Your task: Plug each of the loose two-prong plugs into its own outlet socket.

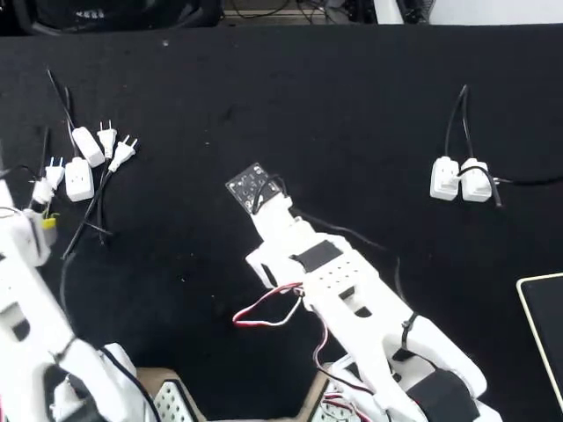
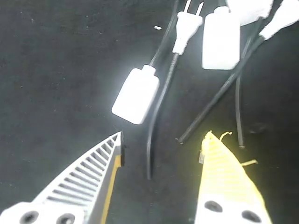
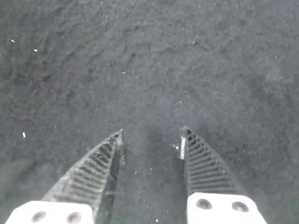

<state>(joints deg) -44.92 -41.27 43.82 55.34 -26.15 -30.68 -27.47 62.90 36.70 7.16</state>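
Plug-socket pairs (image 1: 445,178) judged mated, 2 done. Loose plugs (image 1: 106,138), sockets (image 1: 79,183) nr them left unjoined. Left gripper (image 2: 162,135), right gripper (image 3: 152,133): jaws parted, nothing held.

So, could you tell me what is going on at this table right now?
The left gripper is open, poised just above a black cable beside a white socket block, within the cluster of loose plugs on the table's left side. The right gripper is open too, over bare black table mid-scene, holding nothing. On the right side, two plug-and-socket pairs look already joined.
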